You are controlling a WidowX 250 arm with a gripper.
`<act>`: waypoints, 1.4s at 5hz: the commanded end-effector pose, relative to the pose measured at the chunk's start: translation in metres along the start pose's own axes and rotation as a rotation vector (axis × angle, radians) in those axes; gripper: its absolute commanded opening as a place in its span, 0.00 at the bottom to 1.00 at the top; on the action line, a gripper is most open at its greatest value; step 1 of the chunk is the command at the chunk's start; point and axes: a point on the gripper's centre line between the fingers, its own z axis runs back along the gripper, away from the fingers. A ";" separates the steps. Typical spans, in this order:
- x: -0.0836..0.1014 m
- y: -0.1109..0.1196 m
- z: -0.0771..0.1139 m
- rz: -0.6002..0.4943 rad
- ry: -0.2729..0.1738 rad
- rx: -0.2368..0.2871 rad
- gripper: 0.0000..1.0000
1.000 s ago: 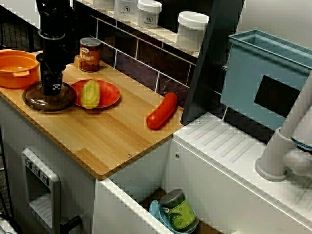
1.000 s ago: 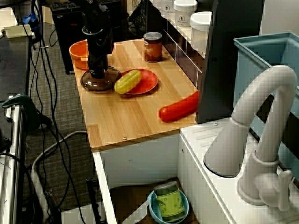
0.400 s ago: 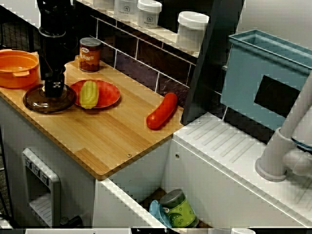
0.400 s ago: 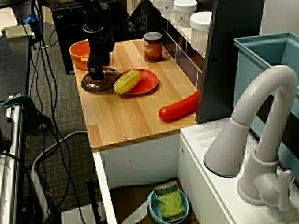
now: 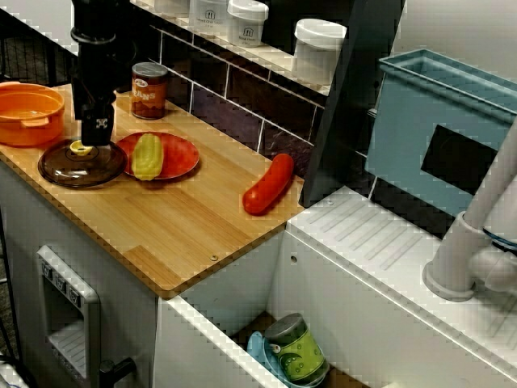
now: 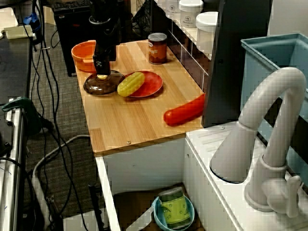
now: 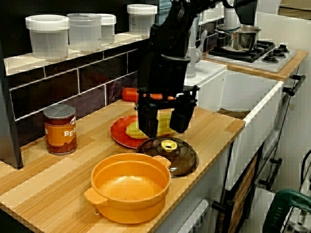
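Directly beneath the open, empty jaws lies a round, smoky-glass lid (image 7: 182, 160) with a yellow knob (image 7: 169, 145), flat on the wooden worktop (image 7: 216, 127); just beside them sits a glossy red plate (image 7: 120, 134) bearing ribbed corn (image 5: 149, 156).

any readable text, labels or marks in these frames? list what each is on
"ANS": on the orange label of the can in the high view of the counter; the view from the pot's end shows "BE" on it, so probably "BEANS".
Small dark logo on the white jars on the shelf: too small to read.
Small white mark on the end effector: blurred, unreadable.
No other text shows.
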 end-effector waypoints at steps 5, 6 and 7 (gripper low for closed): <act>0.033 0.005 0.027 0.060 -0.053 0.045 1.00; 0.035 0.006 0.032 0.179 -0.049 0.019 1.00; 0.035 0.006 0.032 0.320 -0.016 -0.013 1.00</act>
